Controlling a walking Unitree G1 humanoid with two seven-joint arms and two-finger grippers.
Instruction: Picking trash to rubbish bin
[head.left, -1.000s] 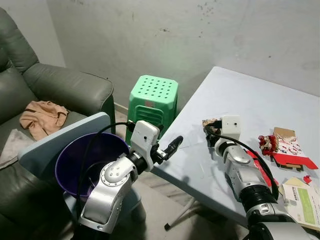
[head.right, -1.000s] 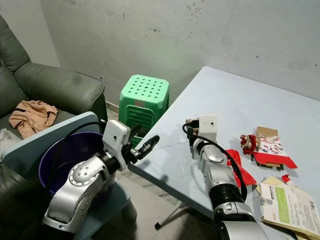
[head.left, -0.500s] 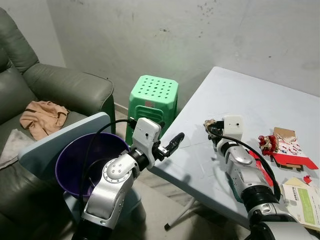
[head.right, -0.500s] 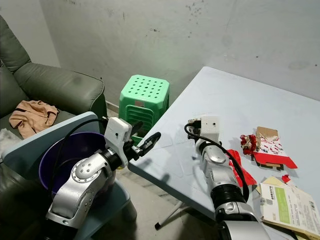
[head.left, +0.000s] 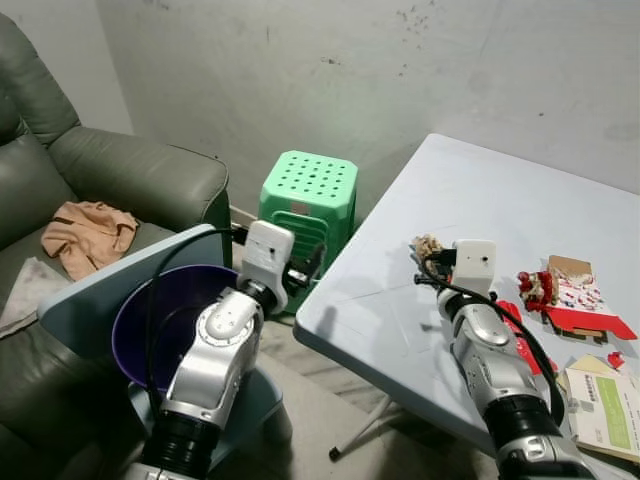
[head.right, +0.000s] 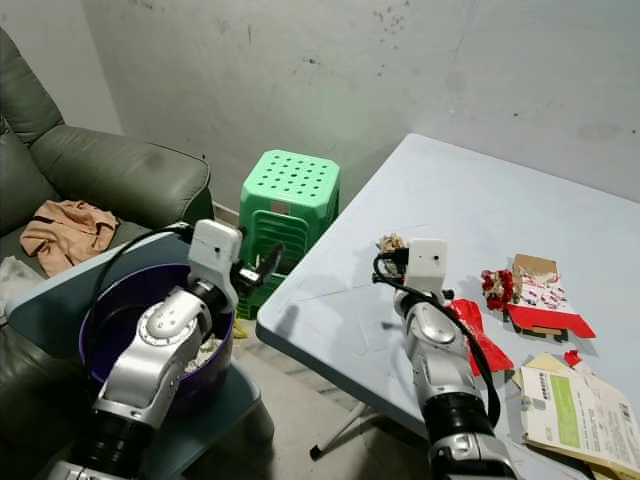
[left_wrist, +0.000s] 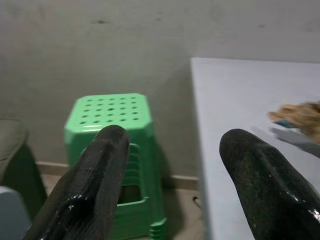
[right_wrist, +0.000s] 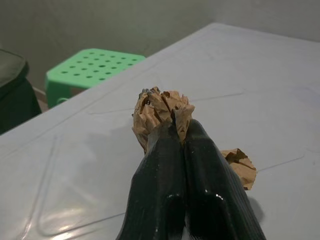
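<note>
Mid-frame, right gripper (right_wrist: 181, 131) is pinching crumpled brown paper (right_wrist: 159, 109) over the table's (head.left: 480, 190) left edge; left gripper (left_wrist: 172, 165) is hanging spread.

Room: bare, stained grey wall (head.left: 400, 60).
Green leather sofa (head.left: 120, 180) at left, green perforated plastic stool (head.left: 308, 200) against wall, pale blue table (head.left: 500, 210) at right.

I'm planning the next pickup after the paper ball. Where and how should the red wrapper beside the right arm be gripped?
Judging by its pose, grip the red wrapper at its raised, crinkled upper end, coming from above. It lies flat along the table, so a side approach would likely slide under nothing. The right end effector is shut on the paper ball.
</note>
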